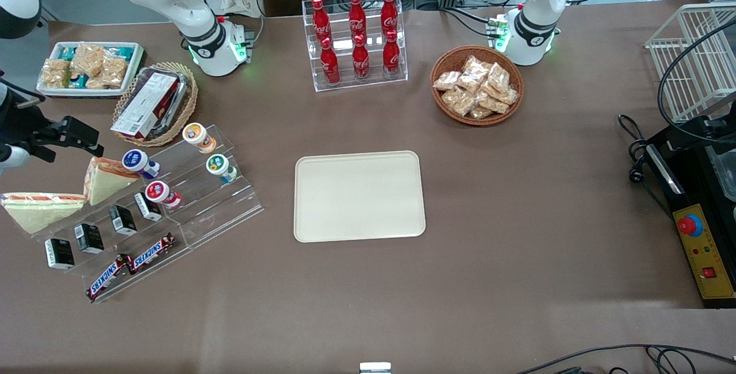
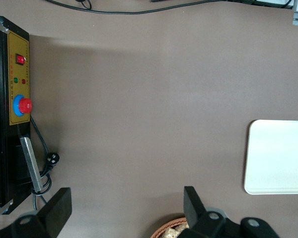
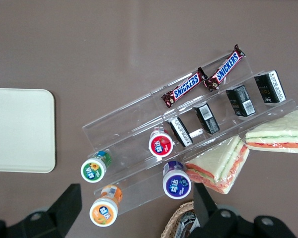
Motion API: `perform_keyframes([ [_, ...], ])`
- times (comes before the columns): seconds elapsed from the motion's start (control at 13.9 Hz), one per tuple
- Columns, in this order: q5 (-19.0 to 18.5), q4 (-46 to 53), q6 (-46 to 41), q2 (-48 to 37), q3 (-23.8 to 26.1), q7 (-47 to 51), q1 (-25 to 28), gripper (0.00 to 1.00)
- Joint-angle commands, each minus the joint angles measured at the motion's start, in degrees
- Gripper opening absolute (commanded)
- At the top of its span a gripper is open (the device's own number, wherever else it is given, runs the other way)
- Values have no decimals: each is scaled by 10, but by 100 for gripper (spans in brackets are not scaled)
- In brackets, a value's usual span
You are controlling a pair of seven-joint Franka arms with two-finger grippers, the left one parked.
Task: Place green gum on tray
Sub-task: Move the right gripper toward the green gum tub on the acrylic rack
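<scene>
The green gum [image 1: 220, 167] [image 3: 94, 168] stands on a clear stepped display stand [image 1: 190, 213], one step nearer the front camera than an orange-lidded bottle [image 1: 198, 136] [image 3: 104, 210]. The cream tray [image 1: 359, 195] [image 3: 20, 130] [image 2: 278, 156] lies flat and bare at the table's middle, beside the stand. My gripper [image 1: 86, 139] [image 3: 136, 213] hovers open above the working arm's end of the table, over the sandwiches and the wicker basket. Nothing is between its fingers. The green gum sits apart from it, toward the tray.
The stand also holds blue-lidded [image 1: 138, 162] and red-lidded [image 1: 160, 193] bottles, small black cartons and Snickers bars [image 1: 129, 264]. Sandwiches [image 1: 106, 178], a wicker basket with a box [image 1: 152, 103] and a white snack tray [image 1: 89, 69] crowd this end. A cola rack [image 1: 356, 40] and a snack basket [image 1: 477, 85] stand farther from the camera.
</scene>
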Motion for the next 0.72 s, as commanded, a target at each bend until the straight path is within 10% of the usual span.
perform_keyframes([
  [0.0, 14, 14, -16, 5, -1, 5, 3, 100],
  [0.65, 4, -118, 60, -24, 5, 44, 83, 100],
])
